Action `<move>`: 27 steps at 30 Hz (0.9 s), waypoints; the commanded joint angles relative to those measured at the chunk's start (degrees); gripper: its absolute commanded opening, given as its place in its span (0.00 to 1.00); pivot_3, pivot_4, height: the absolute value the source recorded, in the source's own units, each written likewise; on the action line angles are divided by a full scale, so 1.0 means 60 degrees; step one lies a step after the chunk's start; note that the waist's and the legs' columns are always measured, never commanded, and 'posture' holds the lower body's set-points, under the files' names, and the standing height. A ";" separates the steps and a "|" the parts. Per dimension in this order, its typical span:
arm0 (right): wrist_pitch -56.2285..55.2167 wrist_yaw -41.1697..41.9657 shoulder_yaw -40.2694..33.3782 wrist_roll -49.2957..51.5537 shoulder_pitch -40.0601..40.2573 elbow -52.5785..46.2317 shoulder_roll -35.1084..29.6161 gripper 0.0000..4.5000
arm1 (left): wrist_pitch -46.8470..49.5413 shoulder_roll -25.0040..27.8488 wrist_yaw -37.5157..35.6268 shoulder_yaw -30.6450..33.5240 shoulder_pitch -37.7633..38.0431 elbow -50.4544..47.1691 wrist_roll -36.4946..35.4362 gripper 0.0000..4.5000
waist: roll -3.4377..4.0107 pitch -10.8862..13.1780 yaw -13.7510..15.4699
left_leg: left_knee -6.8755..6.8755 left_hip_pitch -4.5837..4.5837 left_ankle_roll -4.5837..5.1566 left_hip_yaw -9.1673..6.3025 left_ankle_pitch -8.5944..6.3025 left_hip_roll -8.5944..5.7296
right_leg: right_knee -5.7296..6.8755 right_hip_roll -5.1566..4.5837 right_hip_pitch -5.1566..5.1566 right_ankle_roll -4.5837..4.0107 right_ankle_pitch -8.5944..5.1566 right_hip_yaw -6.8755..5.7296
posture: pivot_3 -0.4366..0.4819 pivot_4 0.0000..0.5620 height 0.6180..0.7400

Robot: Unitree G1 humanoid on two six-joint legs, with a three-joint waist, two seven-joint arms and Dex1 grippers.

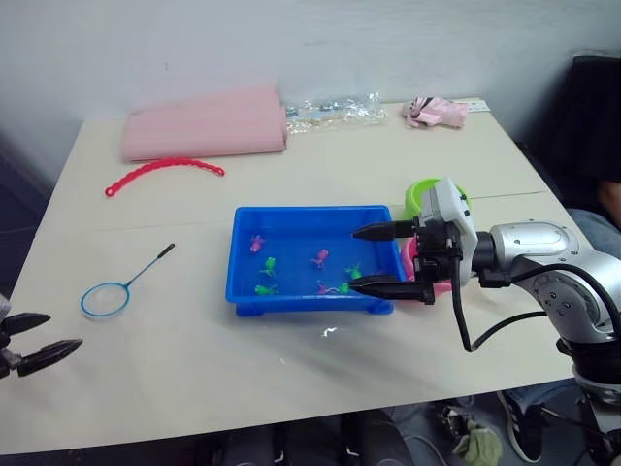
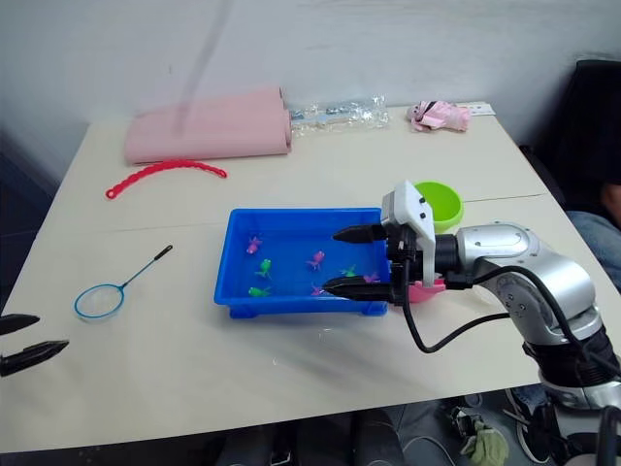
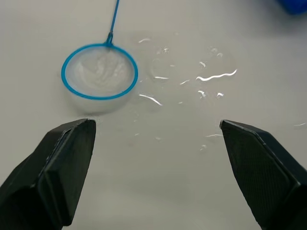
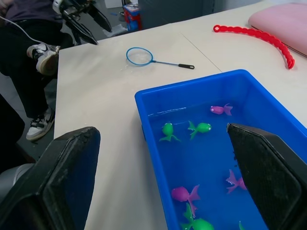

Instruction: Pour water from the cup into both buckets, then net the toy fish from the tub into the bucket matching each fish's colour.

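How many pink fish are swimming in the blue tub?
3. One pink fish is by the tub's far left corner, one mid-tub, one near the front wall. The right gripper may hide more.

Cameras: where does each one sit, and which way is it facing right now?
Left and right eye views: on the head, looking down over the table; both grippers show.
Left wrist view: along the open left gripper, facing the light blue ringed round hand net.
Right wrist view: along the open right gripper, over the shallow bright blue plastic tub.
All views share the net.
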 commanded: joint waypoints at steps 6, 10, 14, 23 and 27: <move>0.0258 -0.0796 -0.1034 0.0295 0.1000 -0.1533 -0.0097 0.99 | -0.1473 -0.0331 0.0196 -0.4398 -0.6255 0.4826 0.3057 1.00 | -0.0023 -0.0013 0.0005 | 0.0021 -0.0015 0.0014 0.0080 -0.0003 -0.0032 | 0.0060 0.0040 -0.0022 0.0004 0.0002 -0.0024 | 0.48 0.27 0.98; 0.0388 -0.1118 -0.1653 0.0459 0.1801 -0.2123 -0.0304 0.99 | -0.1818 -0.0958 0.0941 -0.5454 -0.8296 0.6994 0.4135 1.00 | -0.0057 -0.0008 -0.0073 | 0.0022 -0.0014 0.0019 0.0179 -0.0006 -0.0028 | 0.0058 0.0049 -0.0031 0.0007 0.0004 -0.0035 | 0.48 0.27 0.98; 0.0657 -0.1642 -0.2281 0.0782 0.2425 -0.2759 -0.0384 0.99 | -0.2078 -0.1502 0.1544 -0.5951 -0.9308 0.8038 0.4706 1.00 | -0.0089 0.0005 -0.0098 | 0.0023 -0.0009 0.0017 0.0202 -0.0009 -0.0005 | 0.0058 0.0064 -0.0043 0.0008 0.0003 -0.0025 | 0.48 0.27 0.98; 0.0927 -0.2413 -0.3024 0.1220 0.2884 -0.3482 -0.0537 1.00 | -0.1779 -0.2351 0.2817 -0.6535 -0.9645 0.8827 0.5517 0.58 | -0.0110 0.0003 -0.0005 | 0.0047 0.0013 0.0020 0.0185 -0.0009 0.0043 | 0.0101 0.0060 -0.0048 0.0008 0.0004 0.0016 | 0.48 0.27 0.98; 0.1014 -0.2565 -0.3269 0.1463 0.2931 -0.3621 -0.0695 1.00 | -0.1402 -0.2479 0.2982 -0.6292 -0.9510 0.8973 0.5316 0.25 | -0.0110 0.0001 -0.0016 | 0.0054 0.0034 0.0020 0.0174 -0.0009 0.0052 | 0.0110 0.0060 -0.0046 0.0007 0.0004 0.0036 | 0.48 0.27 0.98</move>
